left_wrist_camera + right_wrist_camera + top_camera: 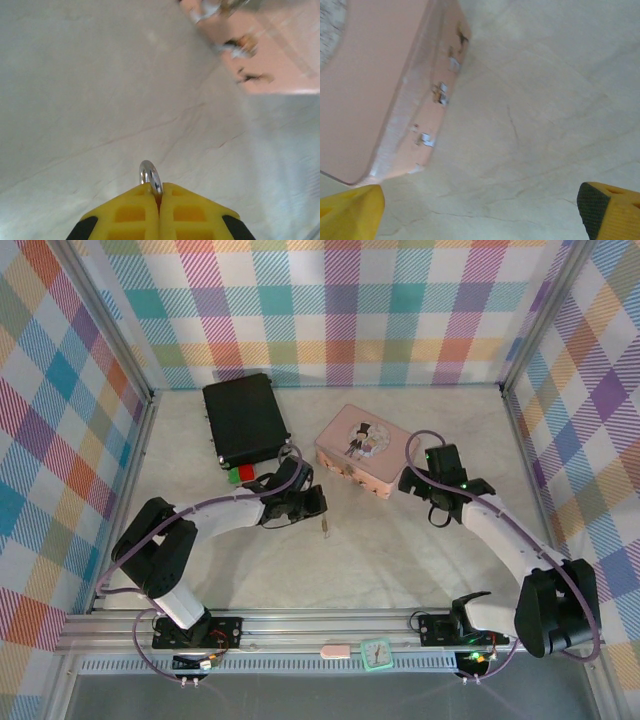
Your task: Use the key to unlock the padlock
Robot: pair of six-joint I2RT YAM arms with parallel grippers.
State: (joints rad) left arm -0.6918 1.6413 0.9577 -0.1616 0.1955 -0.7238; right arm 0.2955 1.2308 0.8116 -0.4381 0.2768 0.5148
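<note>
walls of plaid cloth [330, 310]: pastel checks of teal, orange, purple, yellow | stone-look tabletop [400, 550]: pale grey-white, faintly veined | flat rectangular case [245, 420]: black | rectangular picture tin [362, 450]: pink | thin padlock shackle [150, 176]: silvery | left gripper fingers [130, 215]: yellow

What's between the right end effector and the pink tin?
Just bare tabletop. The right wrist view shows nothing on it from the open right end effector to the pink tin.

The pale, faintly veined desk [400, 560] is enclosed on three sides by multicoloured plaid walls [340, 310]. An aluminium rail [330, 625] is fitted along its near edge.
</note>
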